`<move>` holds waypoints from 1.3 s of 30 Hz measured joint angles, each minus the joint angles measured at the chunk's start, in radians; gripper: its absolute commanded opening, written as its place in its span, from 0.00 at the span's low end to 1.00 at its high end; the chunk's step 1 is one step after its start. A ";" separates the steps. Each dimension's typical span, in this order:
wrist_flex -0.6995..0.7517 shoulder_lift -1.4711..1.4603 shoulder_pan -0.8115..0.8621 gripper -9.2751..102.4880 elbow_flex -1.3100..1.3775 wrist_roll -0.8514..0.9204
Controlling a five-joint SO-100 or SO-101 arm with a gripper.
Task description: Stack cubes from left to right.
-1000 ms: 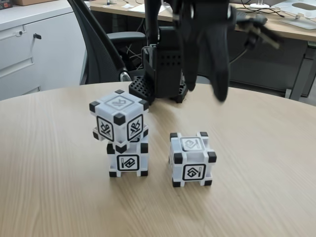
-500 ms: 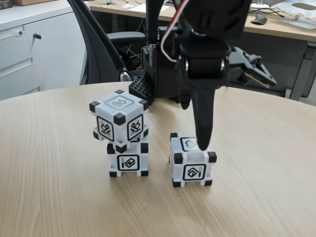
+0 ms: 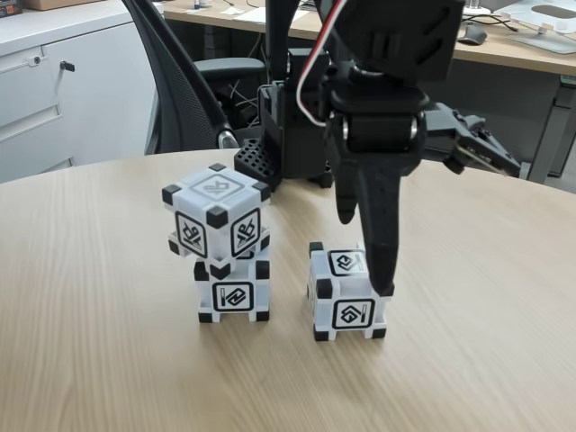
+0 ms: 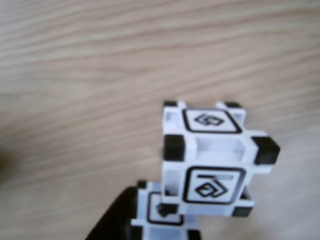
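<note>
Two cubes form a stack (image 3: pixel 225 247) at the left of the fixed view, and the upper cube (image 3: pixel 216 216) sits turned on the lower cube (image 3: pixel 232 292). The third cube (image 3: pixel 346 297) stands alone to their right. My gripper (image 3: pixel 450 227) hangs over this single cube, open wide. Its long black finger (image 3: pixel 378 243) points down to the cube's upper right corner, and the other jaw is behind it. In the wrist view a cube (image 4: pixel 210 155) fills the middle, with part of another cube (image 4: pixel 160 215) and a dark finger (image 4: pixel 115 222) at the bottom edge.
The cubes stand on a round wooden table (image 3: pixel 108 342). The arm's black base (image 3: pixel 288 135) is at the table's far edge behind the cubes. Beyond the table are an office chair (image 3: pixel 180 81), white drawers (image 3: pixel 54 81) and a desk.
The gripper has come down from above the table to the single right cube, and its finger tip now reaches that cube's top right corner. The cubes have not moved.
</note>
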State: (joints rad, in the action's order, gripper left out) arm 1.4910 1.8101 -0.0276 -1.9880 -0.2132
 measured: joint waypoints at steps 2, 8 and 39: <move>-0.002 0.000 0.000 0.51 0.000 0.000; -0.002 -0.058 0.003 0.51 0.000 -0.002; -0.066 -0.153 0.112 0.08 0.000 -0.043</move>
State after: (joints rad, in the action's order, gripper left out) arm 1.4251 1.6567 0.0844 -1.9880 -0.2562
